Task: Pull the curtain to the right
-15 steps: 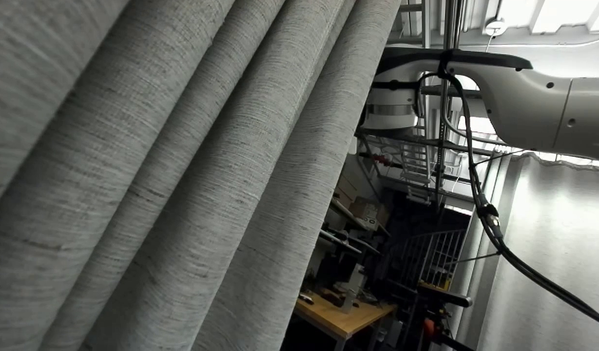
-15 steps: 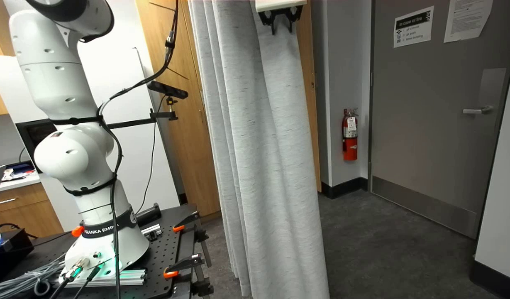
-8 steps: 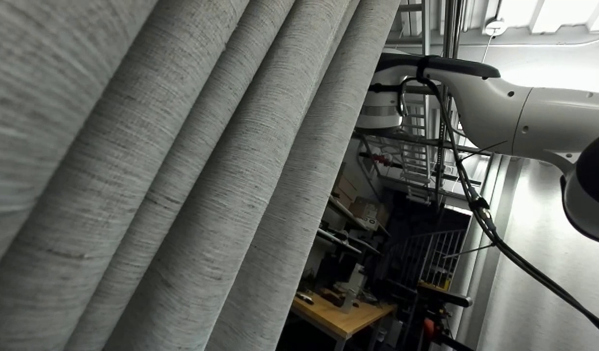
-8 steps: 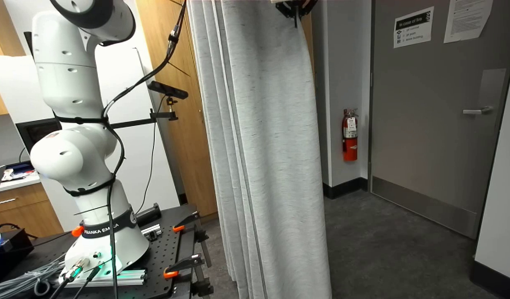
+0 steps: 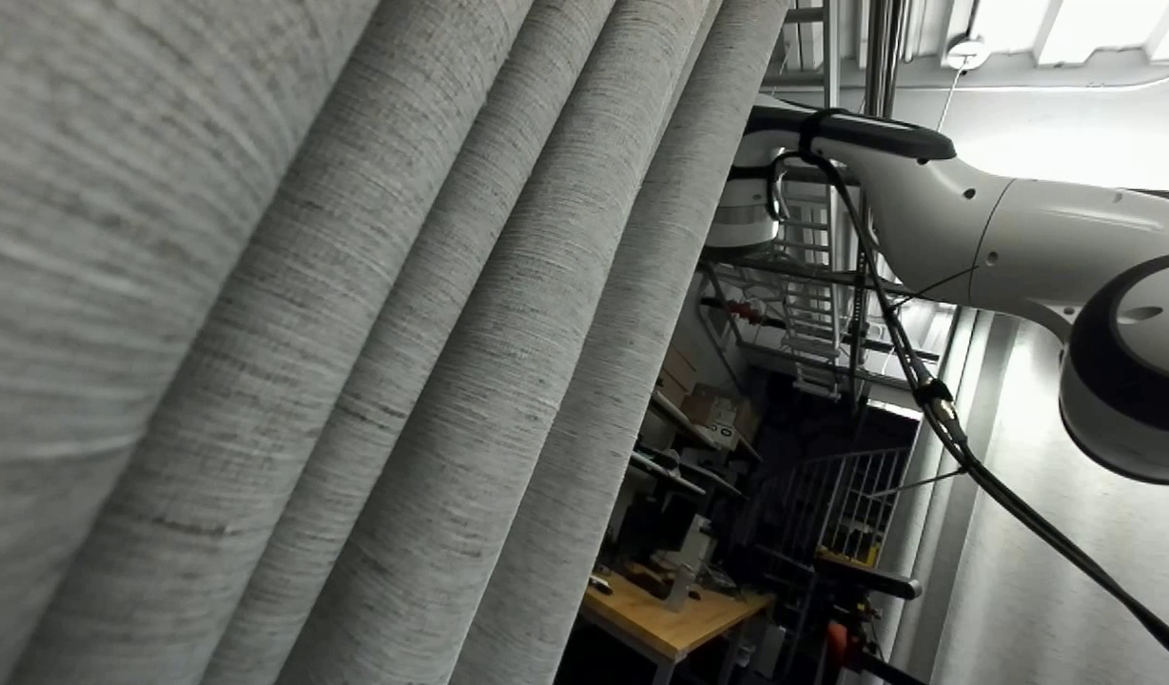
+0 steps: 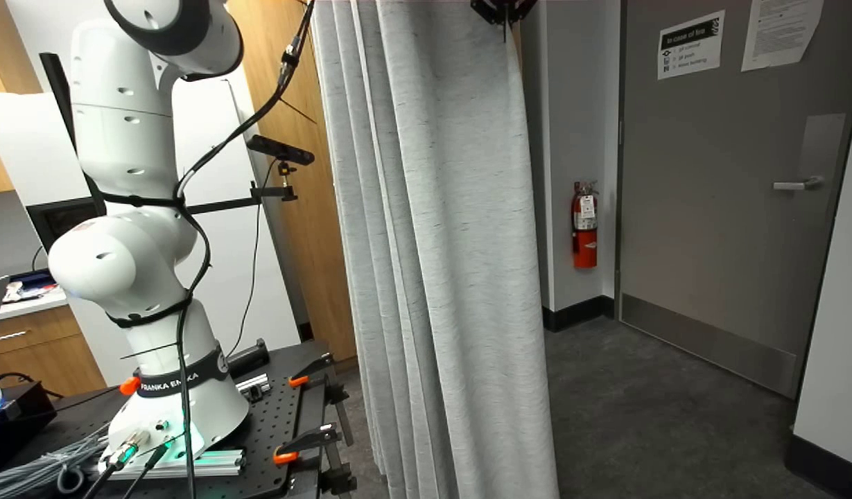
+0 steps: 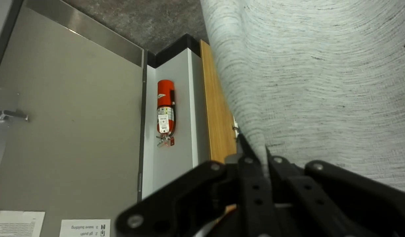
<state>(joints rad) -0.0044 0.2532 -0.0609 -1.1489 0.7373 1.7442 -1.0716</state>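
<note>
The curtain (image 6: 460,208), a light-grey woven drape with long folds, hangs beside the arm in both exterior views and fills much of an exterior view (image 5: 432,362). From the wrist, its broad face (image 7: 327,82) lies on the right, and its free edge narrows down between the fingers. My gripper (image 7: 256,144) is shut on that edge, the cloth pinched as a thin fold. At the top of an exterior view, the black gripper (image 6: 505,31) shows with its fingertips together at the curtain's right upper edge. Part of the hand is cut off above the frame there.
A grey door (image 6: 731,208) and a red fire extinguisher (image 6: 585,229) stand to the right of the curtain. Behind it is a wooden cabinet (image 6: 287,173). A bracketed camera (image 6: 280,149) and clamps (image 6: 308,443) sit near the arm's base. Cables (image 5: 945,419) hang off the arm.
The fingers have come together on the curtain's edge. Gripper and arm have shifted right and slightly up in an exterior view, and the curtain's edge and folds have moved right with them.
</note>
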